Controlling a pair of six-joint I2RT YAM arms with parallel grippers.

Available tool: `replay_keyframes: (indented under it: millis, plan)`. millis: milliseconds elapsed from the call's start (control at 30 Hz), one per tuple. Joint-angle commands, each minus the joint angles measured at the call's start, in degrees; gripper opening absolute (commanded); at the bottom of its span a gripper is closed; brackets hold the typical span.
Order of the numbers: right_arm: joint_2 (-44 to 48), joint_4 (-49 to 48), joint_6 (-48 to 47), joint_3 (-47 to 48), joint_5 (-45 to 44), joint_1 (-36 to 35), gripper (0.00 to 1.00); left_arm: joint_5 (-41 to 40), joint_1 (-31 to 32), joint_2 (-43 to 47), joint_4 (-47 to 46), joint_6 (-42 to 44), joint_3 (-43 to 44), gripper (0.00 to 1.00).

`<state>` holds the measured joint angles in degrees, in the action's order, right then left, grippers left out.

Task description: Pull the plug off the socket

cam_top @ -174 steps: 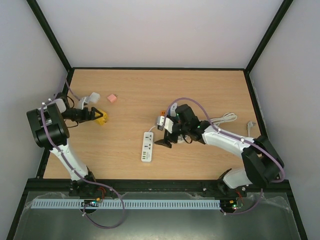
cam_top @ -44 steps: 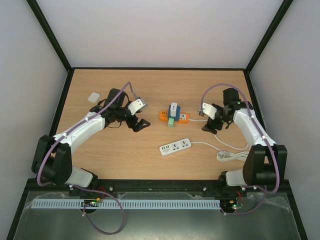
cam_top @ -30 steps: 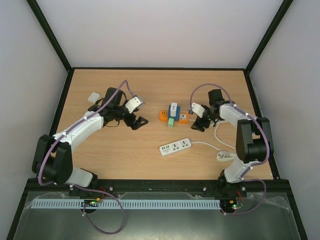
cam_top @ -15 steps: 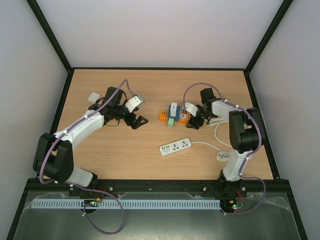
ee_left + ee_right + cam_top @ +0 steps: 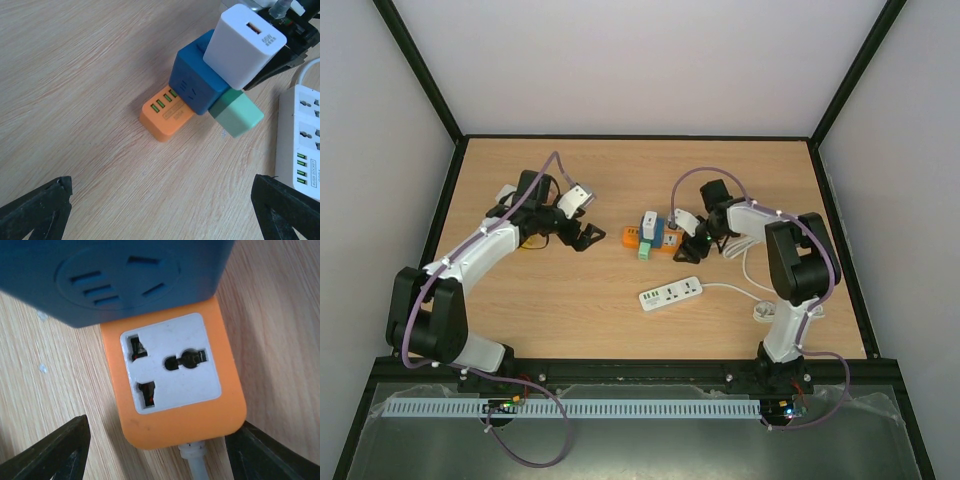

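Observation:
The white plug [image 5: 650,219] [image 5: 245,42] stands on a blue cube adaptor [image 5: 651,236] [image 5: 197,82] [image 5: 115,275]. That cube sits in the orange socket [image 5: 631,236] [image 5: 162,117] [image 5: 175,415] lying mid-table. A green cube [image 5: 644,252] [image 5: 237,116] sticks out of the adaptor's side. My right gripper [image 5: 692,243] [image 5: 160,452] is open and straddles the socket's cable end. Its right finger is at the orange corner and its left finger stands apart. My left gripper [image 5: 585,237] [image 5: 160,210] is wide open over bare wood to the left of the socket, touching nothing.
A white power strip [image 5: 671,293] [image 5: 302,135] lies in front of the socket, its cable coiled at the right [image 5: 780,310]. More white cable [image 5: 760,245] runs behind the right arm. A small white block [image 5: 506,192] lies far left by the left arm.
The right gripper reached the socket's cable end while narrowing its jaws. The socket with its plugs slid left. The left gripper drew back a little to the left.

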<state>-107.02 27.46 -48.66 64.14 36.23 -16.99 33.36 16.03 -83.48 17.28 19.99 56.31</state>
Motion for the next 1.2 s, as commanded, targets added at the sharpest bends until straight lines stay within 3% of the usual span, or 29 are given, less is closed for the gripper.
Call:
replay_keyframes:
  millis: [0, 133, 333, 700, 1167]
  plan:
    - [-0.48, -4.01, 8.79, 0.45, 2.9, -3.18, 0.72, -0.41, -0.07, -0.73, 0.3, -0.41, 1.28, 1.0]
    - [0.99, -9.77, 15.21, -1.24, -3.02, -6.77, 0.73, -1.97, -0.07, -0.36, -0.87, -1.49, 0.12, 1.0]
    - [3.55, -8.64, 13.18, -1.32, -2.49, -7.35, 0.8, -1.52, 0.03, -0.62, -0.79, -0.63, -0.17, 0.99]
    - [11.93, -15.64, 7.57, -4.38, 7.19, -6.21, 0.88, -2.25, 4.63, 0.35, 0.96, 1.06, 3.62, 0.95]
    - [3.05, -12.25, 2.12, 3.05, 13.44, -7.61, 0.94, 1.39, 4.71, -2.43, 7.48, 3.72, 8.87, 0.96]
